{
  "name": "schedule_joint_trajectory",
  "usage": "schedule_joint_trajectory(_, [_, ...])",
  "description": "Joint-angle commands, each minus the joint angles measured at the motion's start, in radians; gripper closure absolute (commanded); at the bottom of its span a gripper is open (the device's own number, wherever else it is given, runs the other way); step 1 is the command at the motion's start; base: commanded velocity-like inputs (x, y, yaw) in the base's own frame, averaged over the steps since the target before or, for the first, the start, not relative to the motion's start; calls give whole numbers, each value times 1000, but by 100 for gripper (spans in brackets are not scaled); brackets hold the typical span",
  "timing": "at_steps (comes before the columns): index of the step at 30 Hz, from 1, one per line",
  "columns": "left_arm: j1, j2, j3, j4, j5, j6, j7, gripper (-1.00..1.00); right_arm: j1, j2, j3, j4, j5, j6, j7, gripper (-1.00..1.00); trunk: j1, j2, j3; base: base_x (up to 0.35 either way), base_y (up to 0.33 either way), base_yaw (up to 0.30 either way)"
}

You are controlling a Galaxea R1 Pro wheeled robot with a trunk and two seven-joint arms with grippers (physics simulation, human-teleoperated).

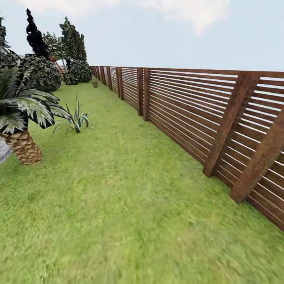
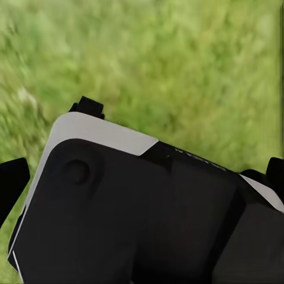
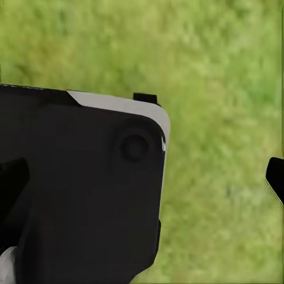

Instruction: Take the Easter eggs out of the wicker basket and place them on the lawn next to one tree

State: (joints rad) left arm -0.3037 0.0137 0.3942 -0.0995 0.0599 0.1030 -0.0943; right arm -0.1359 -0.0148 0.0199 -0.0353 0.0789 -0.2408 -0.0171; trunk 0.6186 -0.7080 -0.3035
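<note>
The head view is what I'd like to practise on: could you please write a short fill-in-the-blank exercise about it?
1. The slatted wooden fence runs along the ____ side of the lawn.
2. The palm has a scaly ____ trunk.
3. The spiky plant stands between the palm and the ____.

Missing words: right; brown; fence
</note>
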Motion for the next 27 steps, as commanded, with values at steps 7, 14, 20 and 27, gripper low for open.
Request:
schedule_joint_trajectory(7, [0, 0, 0, 1, 1, 0, 1, -100, 0, 1, 0, 0, -1, 1, 0, -100, 0, 0, 0, 332, 0, 0])
schedule_joint_trajectory(14, [0, 1, 0, 2, 1, 0, 7, -100, 0, 2, -1, -1, 1, -4, -1, -100, 0, 0, 0, 332, 0, 0])
schedule_joint_trajectory(20, [0, 0, -1, 3, 2, 0, 8, -100, 0, 4, -2, -2, 0, -5, -1, -100, 0, 0, 0, 332, 0, 0])
schedule_joint_trajectory(27, [0, -1, -2, 3, 1, 0, 8, -100, 0, 1, -2, -1, -2, -6, -1, -100, 0, 0, 0, 332, 0, 0])
